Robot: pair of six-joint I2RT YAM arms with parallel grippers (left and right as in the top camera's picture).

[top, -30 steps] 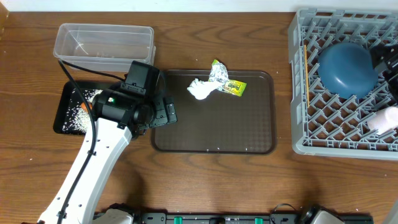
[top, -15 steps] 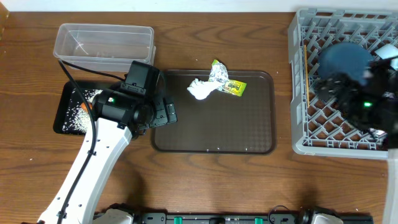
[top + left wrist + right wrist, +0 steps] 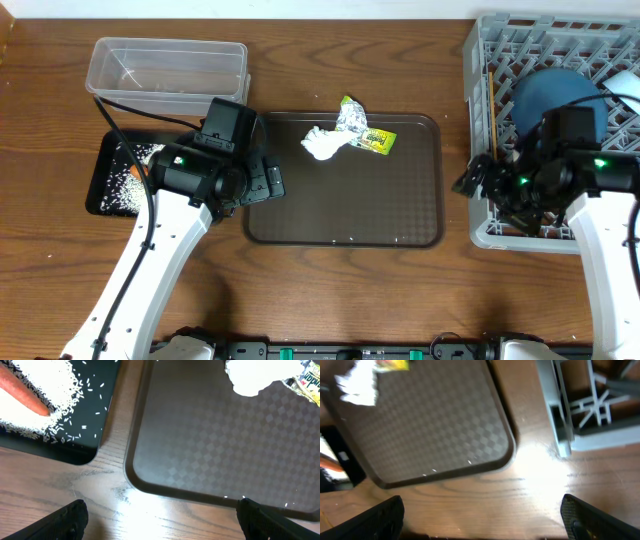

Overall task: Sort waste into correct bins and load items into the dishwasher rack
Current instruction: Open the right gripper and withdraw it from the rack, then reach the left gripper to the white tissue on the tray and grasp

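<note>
Both grippers are spread wide with nothing in them. The left gripper (image 3: 161,521) hangs over the left edge of the brown serving tray (image 3: 200,455). The strip of bare table between that tray and the black tray (image 3: 90,435) is pretty much right under it. The right gripper (image 3: 482,519) is by the left wall of the grey rack (image 3: 475,75), toward its front. From overhead, its arm reaches in across the rack's front edge.

Waste-wise, the rice (image 3: 30,417) sits in a heap in the black tray, with loose grains scattered around it, and the carrot (image 3: 20,387) lies in the heap. That tray is by the left edge of the table, and the clear tub (image 3: 165,68) is just behind it, towards the back left corner. The tissue (image 3: 321,143) and the wrapper (image 3: 366,130) are on the serving tray near its back edge, touching, with the wrapper to the right of the tissue. The serving tray itself is in the middle of the table.

The rack takes up the right edge of the table, back to the corner. Inside it, a dark blue plate (image 3: 545,98) sits toward the back, partly covered by the right arm. The chopsticks (image 3: 492,115) lie along the rack's left wall.
</note>
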